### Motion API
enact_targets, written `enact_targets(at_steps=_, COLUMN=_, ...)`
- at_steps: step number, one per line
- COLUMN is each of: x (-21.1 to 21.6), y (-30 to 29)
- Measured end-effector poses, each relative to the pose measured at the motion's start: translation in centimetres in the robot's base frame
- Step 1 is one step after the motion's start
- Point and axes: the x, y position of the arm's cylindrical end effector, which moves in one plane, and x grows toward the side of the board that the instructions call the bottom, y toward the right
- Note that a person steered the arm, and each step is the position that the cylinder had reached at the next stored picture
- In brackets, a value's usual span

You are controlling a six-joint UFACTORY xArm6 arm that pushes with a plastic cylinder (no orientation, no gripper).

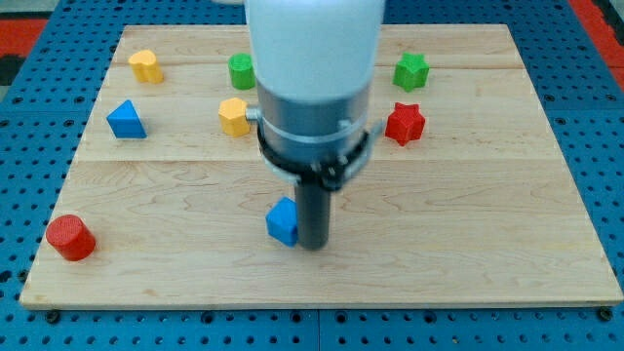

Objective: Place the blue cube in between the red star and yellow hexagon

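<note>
The blue cube point(282, 222) lies near the middle of the board, toward the view's bottom. My tip point(312, 244) stands right against the cube's right side. The red star point(405, 124) lies up and to the right of the cube. The yellow hexagon point(234, 116) lies above the cube, partly behind the arm's white and grey body.
A blue triangle point(126, 121) and a yellow block point(146, 66) lie at the upper left. A green block point(241, 70) sits beside the arm, a green star point(411, 71) at the upper right. A red cylinder point(70, 238) lies at the lower left. The wooden board point(487, 244) sits on a blue pegboard.
</note>
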Motion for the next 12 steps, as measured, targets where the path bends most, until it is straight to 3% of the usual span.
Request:
enact_targets(at_steps=1, x=-1.5, y=-2.2)
enact_targets(at_steps=3, x=3.9, y=-6.6)
enact_targets(at_steps=5, x=-5.2, y=-5.7)
enact_targets(at_steps=7, x=-6.0, y=2.1)
enact_targets(at_steps=9, x=-5.8, y=0.1)
enact_targets(at_steps=10, x=-6.1, y=-4.9)
enact_targets(at_steps=12, x=-7.6, y=-2.8)
